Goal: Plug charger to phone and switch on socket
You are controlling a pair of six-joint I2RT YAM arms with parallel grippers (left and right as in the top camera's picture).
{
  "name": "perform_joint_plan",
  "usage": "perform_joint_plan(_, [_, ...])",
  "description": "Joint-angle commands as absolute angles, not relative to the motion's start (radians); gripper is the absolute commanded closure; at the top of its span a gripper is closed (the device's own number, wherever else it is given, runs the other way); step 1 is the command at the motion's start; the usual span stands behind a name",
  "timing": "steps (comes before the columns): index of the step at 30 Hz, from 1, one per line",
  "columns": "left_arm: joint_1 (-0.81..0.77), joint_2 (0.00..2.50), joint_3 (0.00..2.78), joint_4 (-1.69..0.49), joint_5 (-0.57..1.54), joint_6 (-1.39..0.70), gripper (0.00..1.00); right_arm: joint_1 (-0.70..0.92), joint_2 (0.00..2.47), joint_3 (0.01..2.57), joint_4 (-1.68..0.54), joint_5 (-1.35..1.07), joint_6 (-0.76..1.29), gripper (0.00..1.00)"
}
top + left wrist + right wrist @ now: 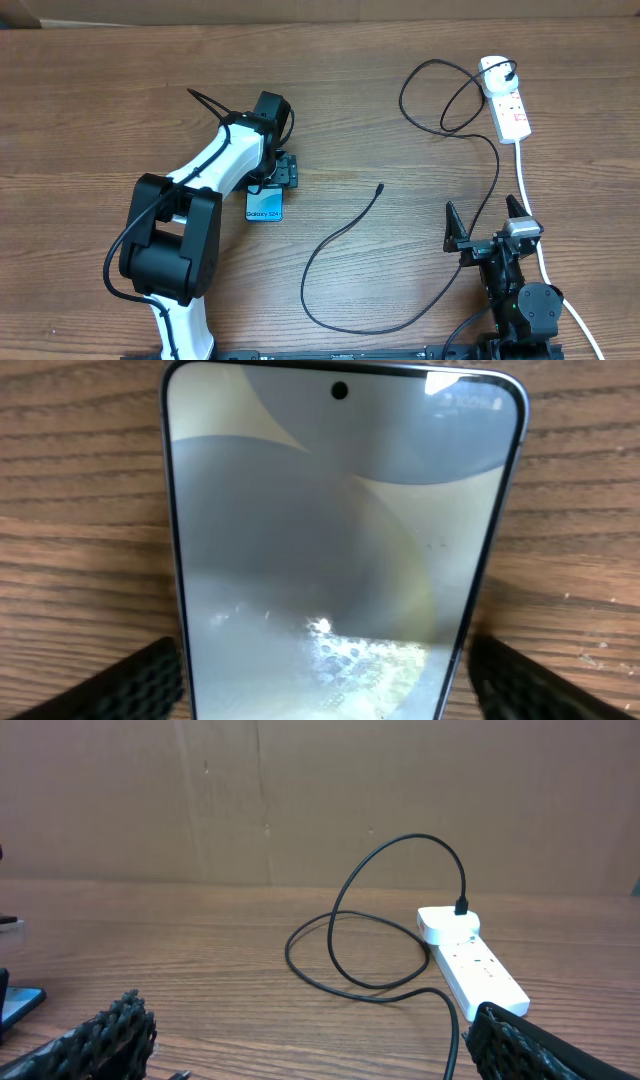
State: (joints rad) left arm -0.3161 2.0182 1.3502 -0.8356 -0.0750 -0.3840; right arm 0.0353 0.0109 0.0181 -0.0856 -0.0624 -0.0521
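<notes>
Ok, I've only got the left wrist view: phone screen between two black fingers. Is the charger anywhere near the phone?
Observer: No. Overhead, the charger lies loose, its tip well right of the phone.
Operator: Other end plugged in?
Observer: Yes, its plug sits in the socket, far right.
Operator: And the right pincer?
Observer: The right pincer is open, empty, beside the socket's white lead.
</notes>
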Motion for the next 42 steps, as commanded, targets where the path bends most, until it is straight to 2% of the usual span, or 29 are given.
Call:
perform_joint_plan(1, [-0.312,2.055,1.344,-0.832,-0.084,-0.370,0.05,0.042,0.003,0.008,-0.081,-0.053,-0.054,0.00])
perform_joint_plan(5, [-0.307,2.055,1.344,-0.832,-0.074,-0.370,0.01,0.042,0.003,0.008,-0.081,-0.053,-0.054,0.00])
perform_joint_plan(14, [-0.265,2.055,1.343,-0.833,0.014,-0.321,0.02,0.042,0.003,0.008,-0.081,-0.053,-0.054,0.00])
perform_joint_plan(19, [-0.265,2.055,1.343,-0.832,0.016,-0.317,0.04,0.042,0.003,0.008,-0.081,-0.053,-0.054,0.00])
perform_joint_plan(25, [-0.265,2.055,1.343,-0.833,0.003,-0.318,0.13,0.042,0.003,0.008,-0.081,-0.053,-0.054,0.00])
perform_joint_plan(29, [-0.265,2.055,1.343,-0.837,0.004,-0.319,0.14,0.042,0.003,0.008,-0.081,-0.053,-0.054,0.00])
perform_joint_plan(34, [-0.265,2.055,1.343,-0.836,0.004,-0.322,0.07,0.042,0.003,0.008,-0.081,-0.053,-0.054,0.00])
perform_joint_plan(40, [-0.265,2.055,1.343,-0.836,0.001,-0.345,0.22,0.042,0.003,0.008,-0.081,-0.053,-0.054,0.00])
perform_joint_plan(42, [-0.265,2.055,1.343,-0.836,0.001,-0.345,0.23,0.042,0.003,0.008,-0.081,-0.053,-0.054,0.00])
